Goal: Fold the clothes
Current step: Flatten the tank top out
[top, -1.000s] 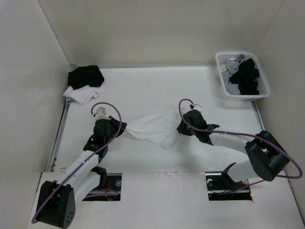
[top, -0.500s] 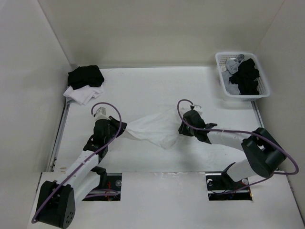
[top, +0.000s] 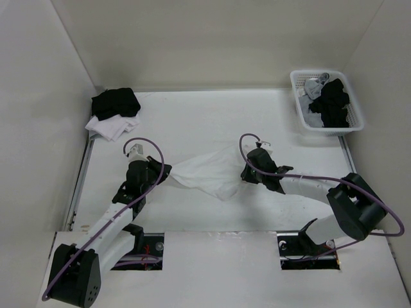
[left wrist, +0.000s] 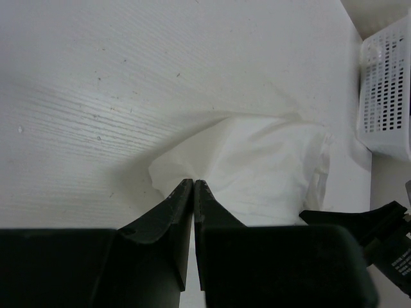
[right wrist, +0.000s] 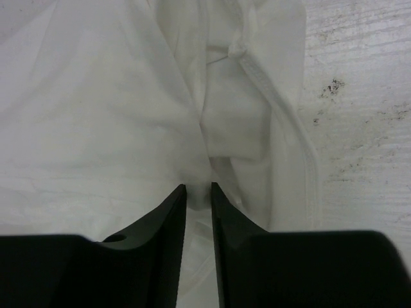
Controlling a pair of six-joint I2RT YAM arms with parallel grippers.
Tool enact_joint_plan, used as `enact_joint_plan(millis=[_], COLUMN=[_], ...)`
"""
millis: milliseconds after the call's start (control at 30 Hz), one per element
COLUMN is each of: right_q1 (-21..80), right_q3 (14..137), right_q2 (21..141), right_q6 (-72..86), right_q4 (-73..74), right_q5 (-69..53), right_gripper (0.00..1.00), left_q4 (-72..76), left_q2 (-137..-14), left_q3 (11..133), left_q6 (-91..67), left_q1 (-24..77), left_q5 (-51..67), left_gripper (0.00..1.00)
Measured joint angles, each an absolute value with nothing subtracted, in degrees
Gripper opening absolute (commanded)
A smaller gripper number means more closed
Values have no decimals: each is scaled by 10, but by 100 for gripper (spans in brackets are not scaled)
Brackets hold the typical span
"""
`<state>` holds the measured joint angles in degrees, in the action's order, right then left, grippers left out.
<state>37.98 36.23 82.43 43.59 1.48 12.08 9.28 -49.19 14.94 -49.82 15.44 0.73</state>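
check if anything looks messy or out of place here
The white camisole lies bunched and creased mid-table, strung between the left gripper and right gripper, not flat. The table beside it shows dark specks.

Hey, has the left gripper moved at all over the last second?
No. The left gripper stays shut on the camisole, at the same spot below the folded stack in the top view.
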Motion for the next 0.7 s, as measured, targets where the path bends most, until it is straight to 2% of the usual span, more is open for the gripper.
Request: enact_joint_plan(millis=[100, 300, 400, 433, 500, 700], right_q1=[380, 380, 384, 394, 404, 521], right_q3=[362, 362, 366, 380, 399, 536], right_q2=[824, 764, 651, 578, 530, 416], right_q6=[438, 440, 440, 440, 439, 416], right_q4=[15, 33, 72, 97, 106, 232], right_q5=[117, 119, 139, 154, 164, 267], right_gripper=[8, 6, 6, 5, 5, 4], left_q4=[93, 92, 72, 64, 49, 11], left_q2=[-488, -480, -442, -417, -373, -297], left_q3=[149, 151, 174, 189, 230, 332], left_q6=[-498, -505, -522, -527, -531, -529], left_q1=[154, 154, 160, 165, 174, 183], left_q5=[7, 7, 7, 6, 4, -18], left_gripper=[4, 4, 4, 4, 4, 4])
